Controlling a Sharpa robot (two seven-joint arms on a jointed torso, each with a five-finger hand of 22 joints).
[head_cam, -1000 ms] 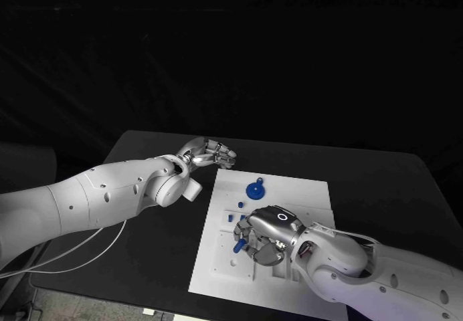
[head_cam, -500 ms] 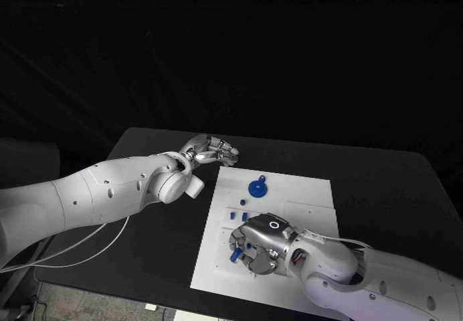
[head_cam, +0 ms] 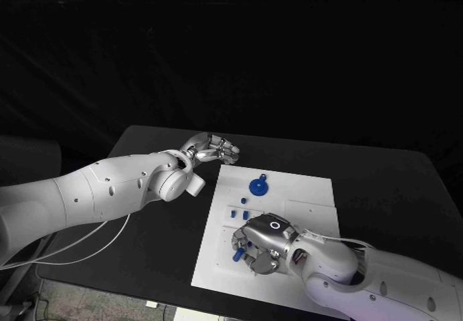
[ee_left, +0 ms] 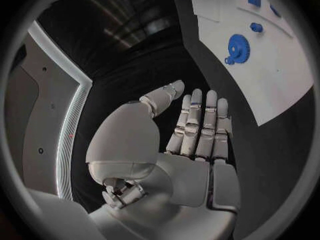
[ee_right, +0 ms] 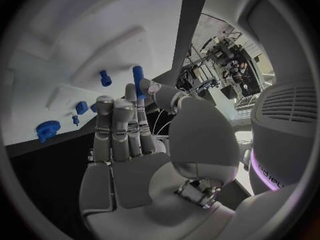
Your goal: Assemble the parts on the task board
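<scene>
The white task board (head_cam: 304, 194) lies in the middle of the black table. A blue gear (head_cam: 257, 186) sits near its far end, and three small blue pieces (head_cam: 238, 215) stand in it further down. Over the board's near left part, my right hand (head_cam: 262, 245) pinches a blue peg (head_cam: 237, 255) between thumb and a finger. The right wrist view shows that peg (ee_right: 138, 81) upright at the fingertips, beside another blue piece (ee_right: 105, 78) in the board. My left hand (head_cam: 213, 149) hovers off the board's far left corner, fingers straight (ee_left: 198, 128) and holding nothing.
Bare black table (head_cam: 386, 180) surrounds the board on all sides. A white cable (head_cam: 91, 241) trails from my left arm over the table's left part. The left wrist view shows the gear (ee_left: 238, 48) and the board's edge (ee_left: 266, 98) ahead of the hand.
My right hand has moved a little toward the board's near edge with the blue peg in it. The left hand has stayed almost still.
</scene>
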